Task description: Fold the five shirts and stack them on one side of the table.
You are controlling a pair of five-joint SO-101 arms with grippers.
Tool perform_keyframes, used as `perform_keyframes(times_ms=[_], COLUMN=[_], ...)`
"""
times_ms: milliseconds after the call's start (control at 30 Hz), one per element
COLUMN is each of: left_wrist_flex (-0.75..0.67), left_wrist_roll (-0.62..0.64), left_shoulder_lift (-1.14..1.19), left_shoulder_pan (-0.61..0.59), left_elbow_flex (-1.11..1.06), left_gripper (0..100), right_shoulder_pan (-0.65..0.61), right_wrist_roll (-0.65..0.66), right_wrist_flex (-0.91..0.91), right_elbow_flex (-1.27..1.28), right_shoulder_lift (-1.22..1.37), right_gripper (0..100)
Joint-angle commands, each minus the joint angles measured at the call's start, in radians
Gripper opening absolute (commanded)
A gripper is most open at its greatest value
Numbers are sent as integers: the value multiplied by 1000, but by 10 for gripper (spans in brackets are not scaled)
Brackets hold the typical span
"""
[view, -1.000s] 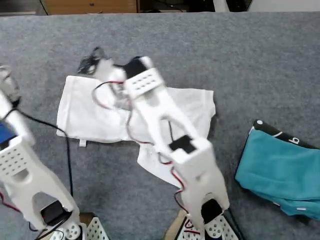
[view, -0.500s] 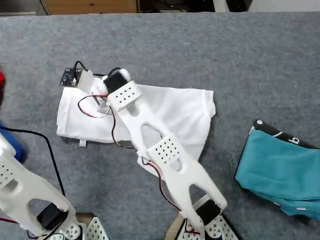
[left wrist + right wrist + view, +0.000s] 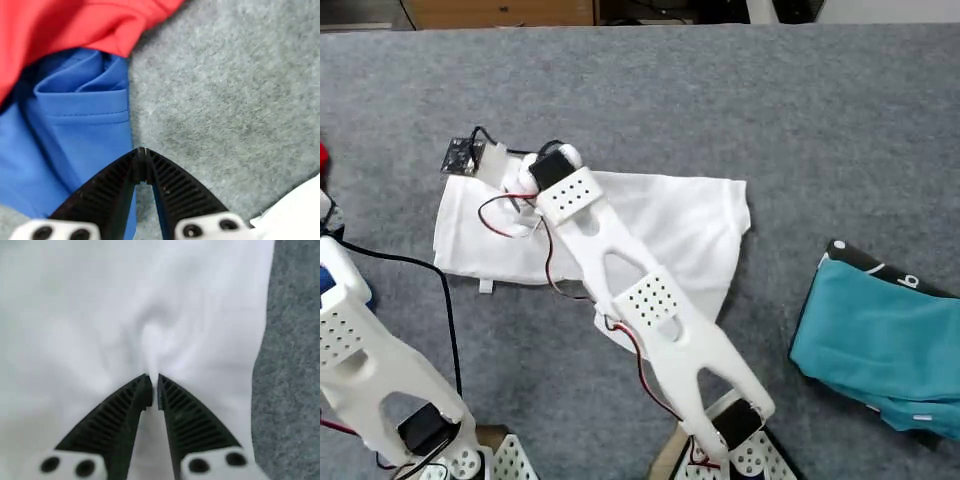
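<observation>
While the teal shirt (image 3: 880, 340) lies near-right on the table (image 3: 820, 120), left gripper (image 3: 145, 152) hangs at left, tips together and empty, beside blue shirt (image 3: 75, 140) and red shirt (image 3: 75, 25); farther in, right gripper (image 3: 152, 382) pinches a pucker of the white shirt (image 3: 670, 220).

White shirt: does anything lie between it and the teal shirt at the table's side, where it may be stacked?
Nothing visible does. Only bare grey table lies between the white shirt and the teal shirt. The right gripper pinches the white shirt's cloth.
</observation>
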State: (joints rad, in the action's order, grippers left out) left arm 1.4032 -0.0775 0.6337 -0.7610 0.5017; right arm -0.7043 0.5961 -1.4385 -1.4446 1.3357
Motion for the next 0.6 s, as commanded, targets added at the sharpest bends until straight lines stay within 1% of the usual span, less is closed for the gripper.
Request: perform_keyframes(times_ms=[0,200,367,467,567], left_wrist_flex=[-51,-100,-147,-150,-150], left_wrist_roll=[8,5,5,3,3], left_shoulder_lift=[-70,-70,-70,-67,-61], left_shoulder_pan=[8,9,11,21,41], left_elbow_flex=[-29,-69,-112,-114,-114], left_gripper=[20,20,20,20,20], right_shoulder_pan=[39,70,79,77,76], right_wrist_roll=[6,3,-25,-25,-25], right_wrist_flex=[57,144,239,290,295], right_elbow_flex=[-65,-65,-65,-65,-61], right_shoulder_lift=[-2,-2,-2,-4,-5], right_gripper=[6,5,5,8,9])
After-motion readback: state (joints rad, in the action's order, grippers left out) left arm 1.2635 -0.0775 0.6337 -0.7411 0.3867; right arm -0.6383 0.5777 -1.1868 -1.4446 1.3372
